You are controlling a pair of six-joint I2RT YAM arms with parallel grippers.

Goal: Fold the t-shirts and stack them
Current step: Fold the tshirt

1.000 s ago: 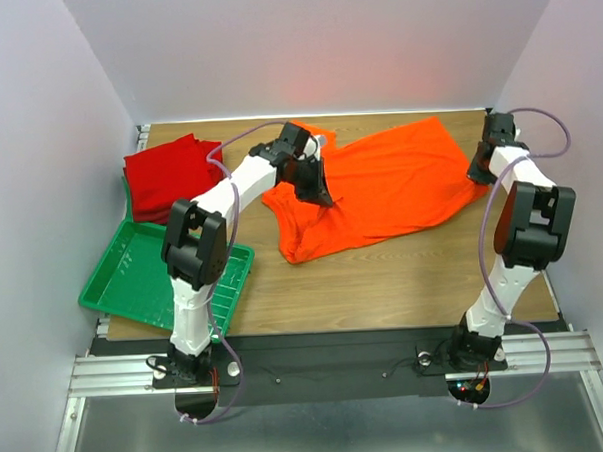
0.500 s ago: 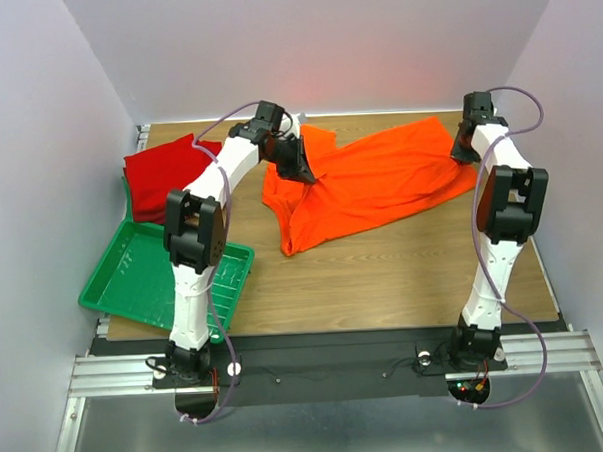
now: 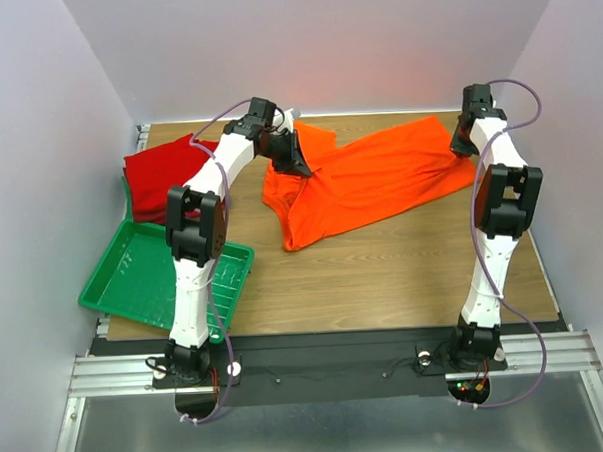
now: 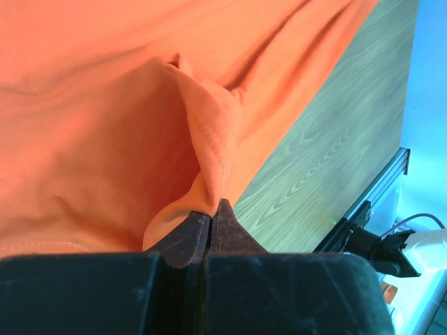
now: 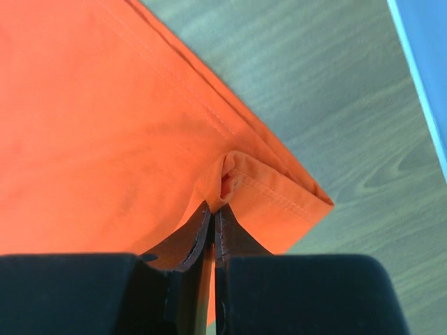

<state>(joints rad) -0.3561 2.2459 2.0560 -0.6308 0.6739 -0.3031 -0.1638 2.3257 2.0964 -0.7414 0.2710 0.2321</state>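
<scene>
While the orange t-shirt (image 3: 375, 183) is laid across the far half of the wooden surface (image 3: 404, 272), it is gripped at two pts. The left tool (image 4: 211, 209) is pressed together on a raised fold of orange cloth, w/ the fabric drawn up into a ridge between the dark fingertips. In the top view this pinch is seen at the shirt's far-left part. The right tool (image 5: 213, 211) is clamped on the stitched hem at the shirt's right edge. A small pucker of cloth is held between its fingertips, and bare wood is visible just beyond the hem.

Between the two pinches the shirt is stretched out left to right, mostly flat but creased. Its near-left end is gathered into a narrower flap that reaches toward the middle of the surface.

The deep red t-shirts (image 3: 164, 177) are seen as a folded pile at the far-left of the surface, beside the left arm. Whether red and orange cloth touch cannot be told, since the gap is hidden by that arm. A green tray (image 3: 134, 278) is set at the near-left, just on the near side of the red pile, w/ one corner past the surface's left edge.
</scene>
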